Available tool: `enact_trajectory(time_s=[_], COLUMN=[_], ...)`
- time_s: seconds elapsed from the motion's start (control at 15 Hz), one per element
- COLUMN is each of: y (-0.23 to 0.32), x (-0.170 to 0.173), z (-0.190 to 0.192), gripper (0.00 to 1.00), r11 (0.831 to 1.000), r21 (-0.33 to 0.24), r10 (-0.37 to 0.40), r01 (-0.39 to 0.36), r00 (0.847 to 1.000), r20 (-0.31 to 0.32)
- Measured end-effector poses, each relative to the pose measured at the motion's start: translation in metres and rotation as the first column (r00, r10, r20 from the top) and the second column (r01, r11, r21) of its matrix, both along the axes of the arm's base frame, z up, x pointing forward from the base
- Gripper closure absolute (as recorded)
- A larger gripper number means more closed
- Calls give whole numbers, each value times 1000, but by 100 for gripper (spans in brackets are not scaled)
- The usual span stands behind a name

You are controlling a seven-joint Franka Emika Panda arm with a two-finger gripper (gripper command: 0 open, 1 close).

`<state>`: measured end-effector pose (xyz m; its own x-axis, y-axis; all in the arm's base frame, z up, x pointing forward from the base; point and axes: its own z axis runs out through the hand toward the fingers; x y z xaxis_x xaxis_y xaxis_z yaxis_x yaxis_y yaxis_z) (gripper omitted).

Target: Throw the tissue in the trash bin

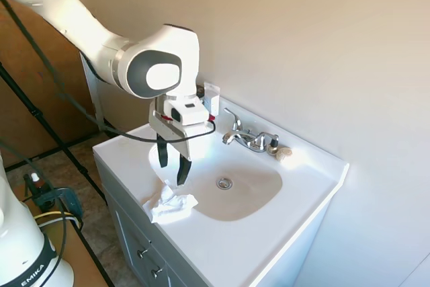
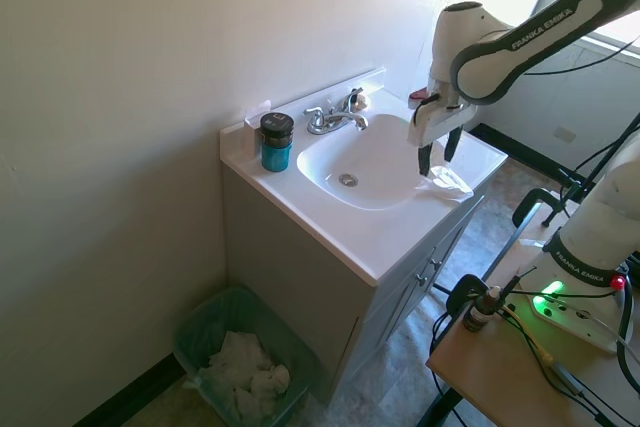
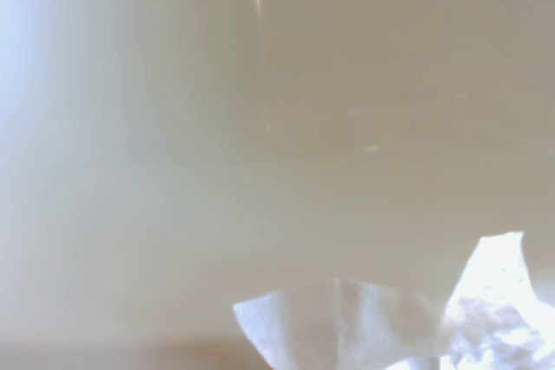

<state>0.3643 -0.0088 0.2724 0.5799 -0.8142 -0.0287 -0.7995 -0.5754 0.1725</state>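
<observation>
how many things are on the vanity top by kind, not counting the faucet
tissue: 1, crumpled white, at the front rim under the open gripper
teal jar with dark lid: 1, at the back corner
small tan lump: 1, beside the faucet
white carton: 1, beside the jar
total: 4

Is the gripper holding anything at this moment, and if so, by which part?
Nothing is held. The gripper hangs open just above the tissue, which lies on the sink counter's front edge, apart from the fingertips.
</observation>
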Motion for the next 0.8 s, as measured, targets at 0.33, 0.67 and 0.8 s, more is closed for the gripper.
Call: enact_trajectory(time_s=[0.33,0.67,0.8], y=[-9,-21,-24], x=[0,-2,-3], z=[-32,-38,-40], gripper=[0,100,100], r11=[999,998,997], r21=[-21,-39,-38], r10=[-29,-56,-64], r01=[28,55,62], r00=[999,997,997], r20=[-36,-47,-52])
